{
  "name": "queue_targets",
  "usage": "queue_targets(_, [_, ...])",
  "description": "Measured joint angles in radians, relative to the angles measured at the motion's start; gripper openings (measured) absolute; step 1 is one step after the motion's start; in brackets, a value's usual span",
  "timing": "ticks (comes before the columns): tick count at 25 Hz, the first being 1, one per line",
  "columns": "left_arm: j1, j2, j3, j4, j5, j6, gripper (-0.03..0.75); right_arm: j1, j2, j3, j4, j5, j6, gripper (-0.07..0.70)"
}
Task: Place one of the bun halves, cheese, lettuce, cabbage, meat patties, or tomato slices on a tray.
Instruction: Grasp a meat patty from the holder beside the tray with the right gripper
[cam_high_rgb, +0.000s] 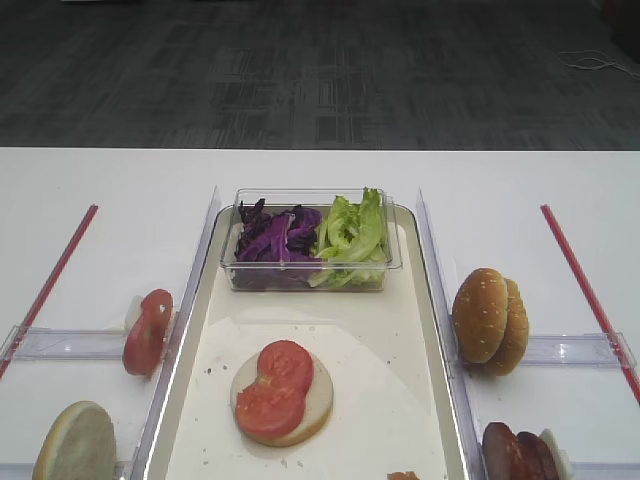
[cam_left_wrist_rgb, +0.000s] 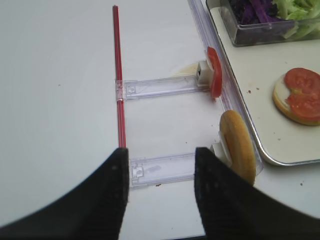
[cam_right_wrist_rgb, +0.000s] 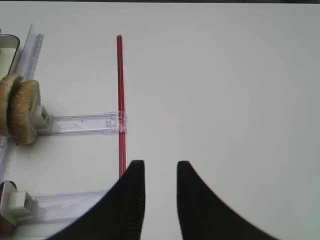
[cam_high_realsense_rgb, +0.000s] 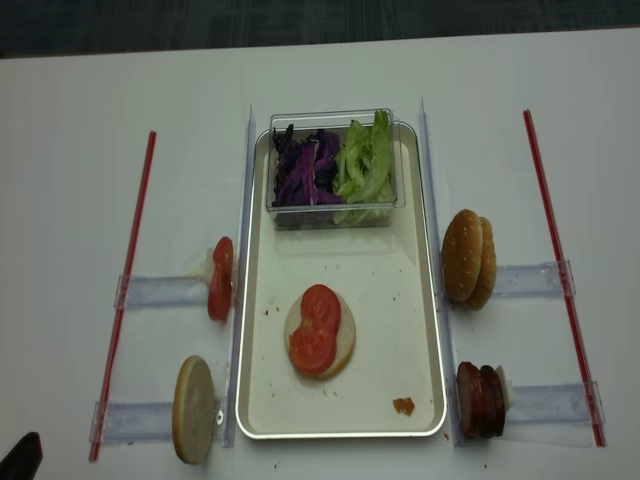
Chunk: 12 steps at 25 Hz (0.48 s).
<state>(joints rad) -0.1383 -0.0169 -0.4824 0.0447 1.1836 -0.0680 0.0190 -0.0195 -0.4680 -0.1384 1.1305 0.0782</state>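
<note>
The tray (cam_high_realsense_rgb: 425, 300) lies in the middle of the table (cam_high_realsense_rgb: 80, 120), with a pale bun half (cam_high_realsense_rgb: 345, 335) near its centre carrying two overlapping tomato slices (cam_high_realsense_rgb: 316, 330). A clear box (cam_high_realsense_rgb: 330, 215) at the far end holds purple cabbage (cam_high_realsense_rgb: 305, 170) beside green lettuce (cam_high_realsense_rgb: 365, 160). Outside the tray stand the spares: a tomato slice (cam_high_realsense_rgb: 221, 278) and a flat bun half (cam_high_realsense_rgb: 194, 409) on the left, two sesame bun tops (cam_high_realsense_rgb: 468, 257) and the meat patties (cam_high_realsense_rgb: 479, 400) on the right.

The right hand (cam_right_wrist_rgb: 160, 175) hovers over bare table beyond the red strip (cam_right_wrist_rgb: 120, 90), fingers a little apart and grasping nothing. The left hand (cam_left_wrist_rgb: 160, 165) hangs likewise, released and empty, near the flat bun half.

The likely trouble lies in the upright storage. Each spare stands on edge in a clear holder (cam_high_realsense_rgb: 530, 280), so a hand closing off-centre could tip it over, or drag the neighbouring piece along where two lean together. A patty set down carelessly could also shove the tomato slices off the bun.

How many patties stand in the stack is hard to say; the pale piece behind them cannot be identified. A small orange scrap (cam_high_realsense_rgb: 403, 405) near the tray's front corner is too small to name.
</note>
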Motion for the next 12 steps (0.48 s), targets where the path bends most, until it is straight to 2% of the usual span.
queue_targets(4, [0.0,0.0,0.0,0.0,0.0,0.0,0.292,0.0,0.0,0.0,0.001,0.0,0.002,0.198])
queue_targets(7, [0.0,0.0,0.0,0.0,0.0,0.0,0.292,0.0,0.0,0.0,0.004,0.003,0.002,0.239])
queue_targets(12, [0.0,0.0,0.0,0.0,0.0,0.0,0.292,0.0,0.0,-0.002,0.013,0.013,0.002,0.505])
